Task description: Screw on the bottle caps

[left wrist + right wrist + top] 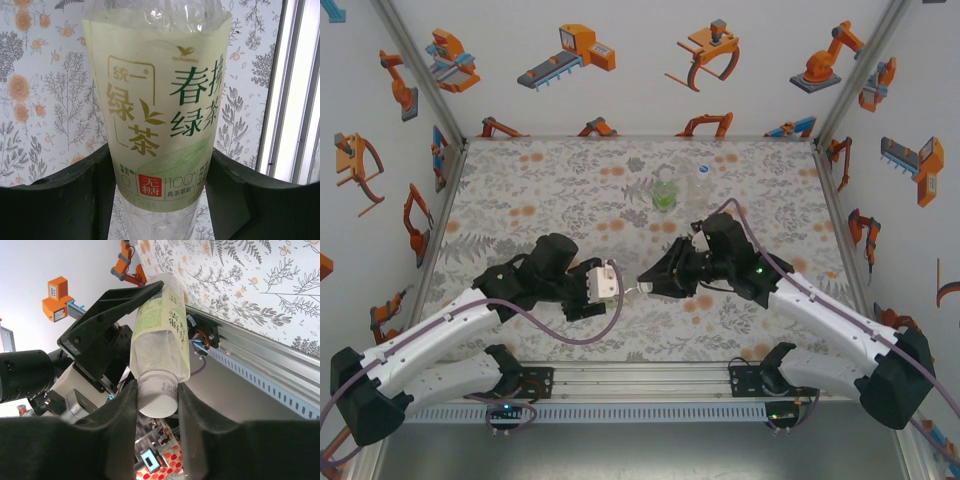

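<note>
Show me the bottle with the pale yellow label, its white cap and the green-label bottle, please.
bottle with the pale yellow label point(155, 125): left wrist view, middle of label.
white cap point(158, 396): right wrist view, side wall.
green-label bottle point(664, 196): top external view, green label.

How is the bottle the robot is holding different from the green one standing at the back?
The held bottle lies sideways in the air, between the left gripper and right gripper; the back bottle stands upright on the table, untouched. The held bottle's label is pale yellow; the back bottle's is green. Both are small clear bottles.
</note>
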